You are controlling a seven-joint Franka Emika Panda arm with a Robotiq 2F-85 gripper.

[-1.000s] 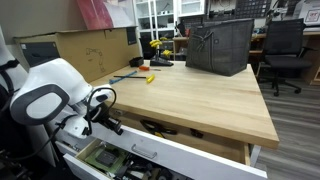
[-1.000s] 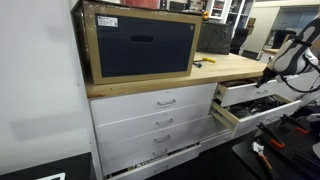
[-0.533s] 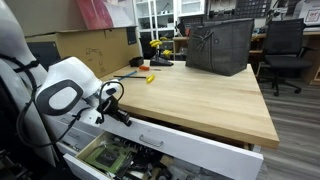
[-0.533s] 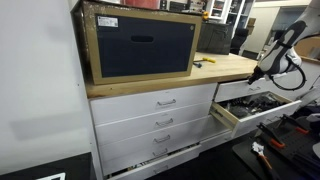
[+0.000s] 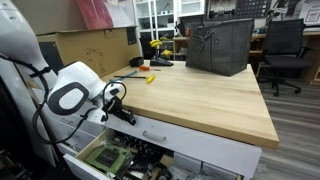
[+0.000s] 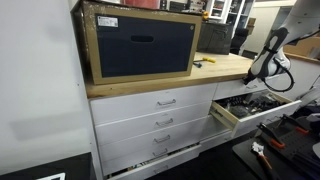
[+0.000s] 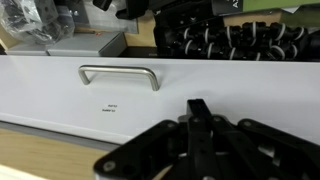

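Observation:
My gripper (image 7: 197, 106) is shut, its fingertips close against the white front of the top drawer (image 7: 60, 100), left of and slightly above the metal handle (image 7: 120, 75). Whether they touch it I cannot tell. In both exterior views the gripper (image 5: 129, 116) (image 6: 252, 77) sits at that drawer front (image 5: 195, 143), just under the wooden countertop (image 5: 200, 95). The top drawer (image 6: 230, 91) stands almost in. Below it a second drawer (image 5: 108, 160) (image 6: 255, 108) stays pulled out, packed with dark parts and plastic bags (image 7: 40, 20).
A dark grey fabric bag (image 5: 220, 45), a yellow tool (image 5: 150, 77) and a cardboard box (image 5: 90, 50) sit on the countertop. The cardboard box (image 6: 140, 45), with a dark panel on its end, stands on the neighbouring drawer unit (image 6: 160, 122). An office chair (image 5: 285, 50) stands behind.
The top drawer has slid inward toward the cabinet, and my shut gripper has moved along with its front.

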